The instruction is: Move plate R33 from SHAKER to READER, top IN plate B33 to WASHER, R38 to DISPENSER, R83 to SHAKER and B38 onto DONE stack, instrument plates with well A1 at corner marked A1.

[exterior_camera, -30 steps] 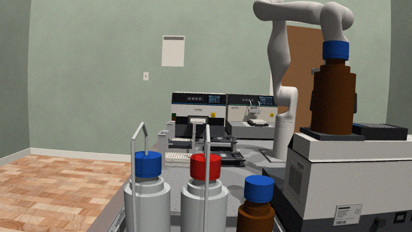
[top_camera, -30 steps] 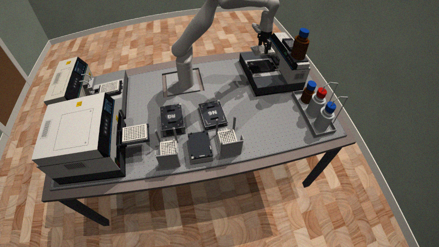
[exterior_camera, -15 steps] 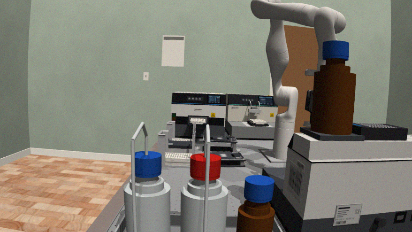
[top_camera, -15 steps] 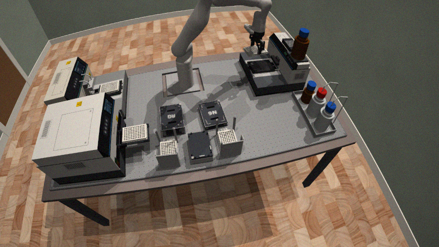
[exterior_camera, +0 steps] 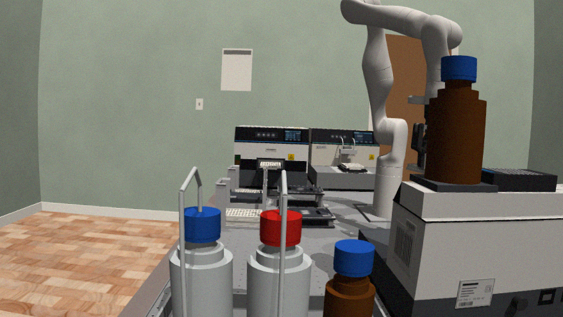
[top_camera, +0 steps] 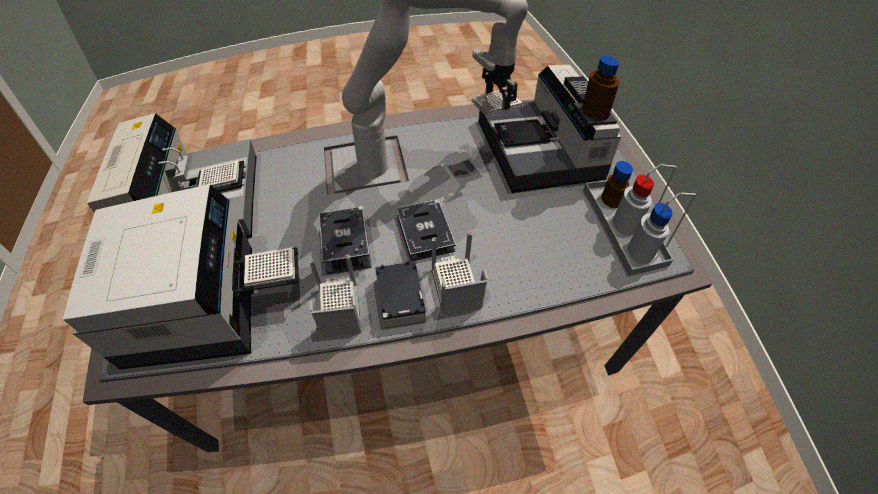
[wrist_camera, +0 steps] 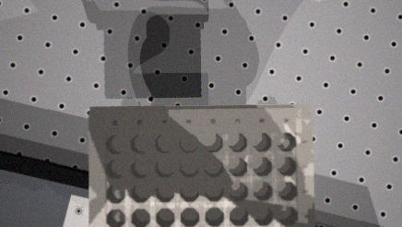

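Note:
My gripper (top_camera: 501,97) hangs at the far right of the table, over the back edge of the dispenser housing (top_camera: 540,144). It is shut across the width of a white well plate (top_camera: 493,101) and holds it above the deck. In the wrist view the plate (wrist_camera: 200,166) fills the lower half, with the perforated deck behind it; I cannot read its label. The dispenser's dark nest (top_camera: 521,131) holds no plate. A white plate sits on the washer (top_camera: 219,173) and another on the reader's tray (top_camera: 268,266). In the exterior view a brown bottle (exterior_camera: 455,126) hides most of the gripper.
Nests RG (top_camera: 343,232) and N6 (top_camera: 424,227) stand mid-table. Two stack racks (top_camera: 336,296) (top_camera: 454,274) flank a dark shaker platform (top_camera: 399,293) at the front. A bottle tray (top_camera: 638,221) stands at the right edge. The arm's base (top_camera: 366,153) is at the back.

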`<move>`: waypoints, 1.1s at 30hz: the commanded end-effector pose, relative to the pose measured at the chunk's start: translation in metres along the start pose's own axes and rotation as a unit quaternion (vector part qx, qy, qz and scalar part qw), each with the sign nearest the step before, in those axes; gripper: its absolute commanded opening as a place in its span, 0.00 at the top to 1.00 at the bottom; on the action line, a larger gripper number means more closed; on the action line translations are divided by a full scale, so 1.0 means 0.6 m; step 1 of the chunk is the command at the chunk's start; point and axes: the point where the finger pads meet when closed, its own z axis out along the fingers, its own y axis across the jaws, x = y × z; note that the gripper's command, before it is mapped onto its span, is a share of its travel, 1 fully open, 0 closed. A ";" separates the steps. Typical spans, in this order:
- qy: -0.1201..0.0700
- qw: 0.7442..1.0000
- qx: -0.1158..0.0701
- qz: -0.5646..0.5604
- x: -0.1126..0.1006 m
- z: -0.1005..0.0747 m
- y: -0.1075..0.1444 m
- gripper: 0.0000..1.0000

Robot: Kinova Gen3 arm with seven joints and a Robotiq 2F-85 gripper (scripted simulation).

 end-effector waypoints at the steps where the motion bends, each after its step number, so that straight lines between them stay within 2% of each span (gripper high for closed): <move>1: -0.003 1.000 0.001 0.003 0.018 -0.003 -0.002 0.06; 17: -0.002 0.998 0.001 -0.056 0.099 -0.002 0.014 0.06; 24: -0.002 0.998 0.001 -0.056 0.118 -0.002 0.017 0.06; 33: -0.002 0.994 0.002 -0.109 0.153 -0.002 -0.019 0.06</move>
